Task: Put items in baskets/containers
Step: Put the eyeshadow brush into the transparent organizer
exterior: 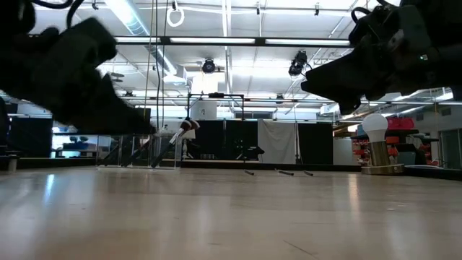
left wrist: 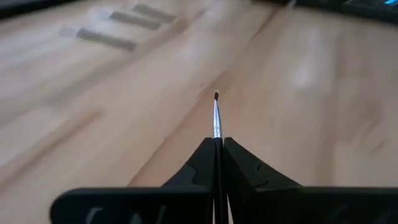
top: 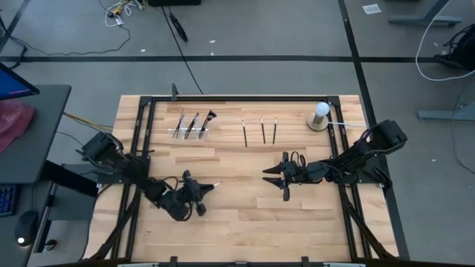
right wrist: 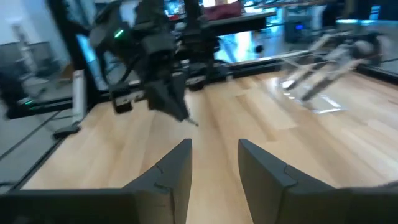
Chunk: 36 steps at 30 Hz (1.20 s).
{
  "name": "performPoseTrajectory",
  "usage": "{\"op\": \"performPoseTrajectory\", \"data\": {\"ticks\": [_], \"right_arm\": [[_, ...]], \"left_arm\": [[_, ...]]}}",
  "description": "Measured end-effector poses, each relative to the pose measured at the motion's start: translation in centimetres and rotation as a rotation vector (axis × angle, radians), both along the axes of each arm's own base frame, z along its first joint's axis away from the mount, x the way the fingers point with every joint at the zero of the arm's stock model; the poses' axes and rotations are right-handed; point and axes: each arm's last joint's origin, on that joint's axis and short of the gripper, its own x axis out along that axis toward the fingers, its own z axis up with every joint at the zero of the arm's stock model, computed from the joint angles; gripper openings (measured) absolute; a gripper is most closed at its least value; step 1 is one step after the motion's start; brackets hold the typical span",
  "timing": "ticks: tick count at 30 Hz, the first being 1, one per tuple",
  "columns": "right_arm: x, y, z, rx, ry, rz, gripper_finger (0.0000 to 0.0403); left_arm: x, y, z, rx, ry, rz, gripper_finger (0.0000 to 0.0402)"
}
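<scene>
My left gripper (top: 205, 186) is at the table's near left, shut on a thin makeup brush (left wrist: 216, 118) whose silver ferrule and dark tip stick out past the fingertips. A clear holder (top: 191, 128) stands at the far left with three brushes leaning in it. Three more brushes (top: 261, 131) lie flat on the wood to its right. My right gripper (top: 273, 176) hangs open right of the middle, touching nothing, and faces the left gripper (right wrist: 163, 93). My left gripper pinches the brush between its two fingers, on the handle just behind the silver ferrule (left wrist: 217, 140). The brush lies along the fingers, its bristle tip (left wrist: 216, 96) pointing forward toward the table's right. It is lifted clear of the wood.
A white bulb on a round base (top: 320, 116) stands at the far right. A dark metal frame (top: 245, 97) runs along the table's far edge and sides. Bare wood (top: 245, 222) lies between the two grippers and toward the near edge.
</scene>
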Motion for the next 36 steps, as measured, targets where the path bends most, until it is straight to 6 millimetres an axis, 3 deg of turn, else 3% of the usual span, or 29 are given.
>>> {"op": "performPoseTrajectory", "data": {"ticks": [5,10,16,22,30,36], "right_arm": [[0.3,0.5,-0.5,-0.056,0.032,0.114,0.0133],[2.8,1.4,-1.2,-0.131,0.059,0.136,0.0133],[7.0,2.9,-1.4,-0.213,0.023,0.128,0.0133],[9.5,3.4,-0.5,-0.222,-0.032,0.079,0.0133],[10.2,3.5,0.2,-0.186,-0.067,0.088,0.0127],[10.3,3.6,0.3,-0.183,-0.075,0.087,0.0076]], "left_arm": [[2.3,0.6,2.1,0.031,-0.107,-0.128,0.0018],[4.0,1.7,4.1,0.037,-0.246,-0.264,0.0020],[4.6,2.5,4.7,0.008,-0.300,-0.319,0.0020],[4.6,2.5,4.7,0.015,-0.297,-0.322,0.0019],[4.6,2.5,4.8,0.029,-0.296,-0.324,0.0022],[4.6,2.5,4.8,0.029,-0.297,-0.324,0.0021]]}}
